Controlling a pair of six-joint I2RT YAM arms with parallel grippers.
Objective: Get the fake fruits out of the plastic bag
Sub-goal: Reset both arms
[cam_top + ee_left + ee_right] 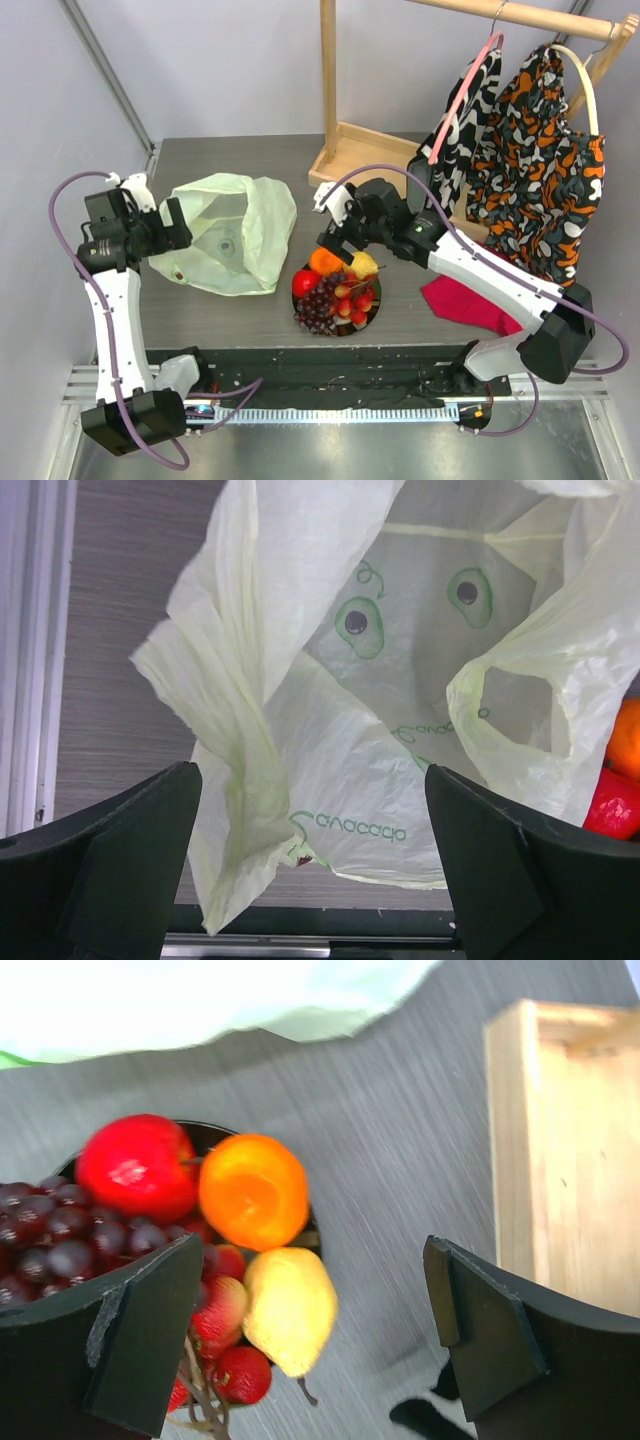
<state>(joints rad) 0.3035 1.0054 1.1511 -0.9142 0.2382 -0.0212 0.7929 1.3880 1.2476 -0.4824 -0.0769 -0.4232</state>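
Observation:
The pale green plastic bag [235,235] lies crumpled and open on the table. In the left wrist view the plastic bag [400,730] fills the frame, and its inside shows no fruit. My left gripper [178,222] is open at the bag's left edge, its wide jaws [312,880] gripping nothing. The fake fruits are piled on a dark-rimmed plate [215,1132]: red apple [135,1165], orange [253,1190], pear [290,1305], grapes [50,1235] and red berries [235,1370]. My right gripper [332,243] hangs open and empty just above the plate's far side.
A wooden rack base [365,150] stands behind the plate. Patterned clothes [530,160] hang from it at the right. A red cloth [470,300] lies under the right arm. The table's near edge runs just below the plate.

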